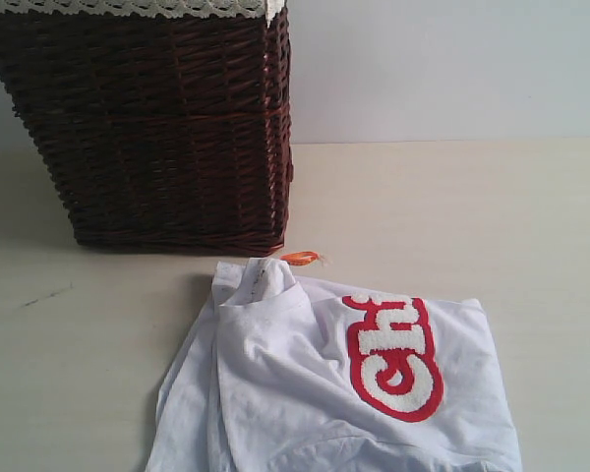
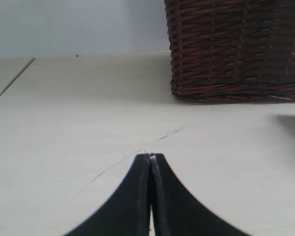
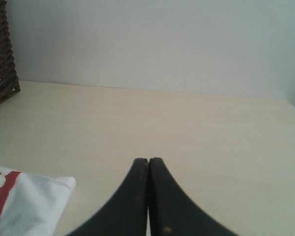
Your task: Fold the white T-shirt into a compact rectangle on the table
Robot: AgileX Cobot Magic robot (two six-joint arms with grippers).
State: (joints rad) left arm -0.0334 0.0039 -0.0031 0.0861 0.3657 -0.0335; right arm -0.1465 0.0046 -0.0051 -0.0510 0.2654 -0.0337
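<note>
Exterior view: the white T-shirt lies crumpled and partly folded on the table, at the near edge of the picture, its lower part cut off by the frame. Its fuzzy white lettering outlined in red faces up on the right half of the cloth. A small orange tag sticks out at the neck, just in front of the dark wicker basket. The basket stands on the table behind the shirt, near it, with a white lace-trimmed liner over its rim.

Neither arm appears in that view. The left gripper hangs above bare tabletop, jaws pressed together with nothing between them; a pale sliver at the picture's edge may be the shirt. The right gripper is likewise closed and empty, with a corner of the shirt beside it.
</note>
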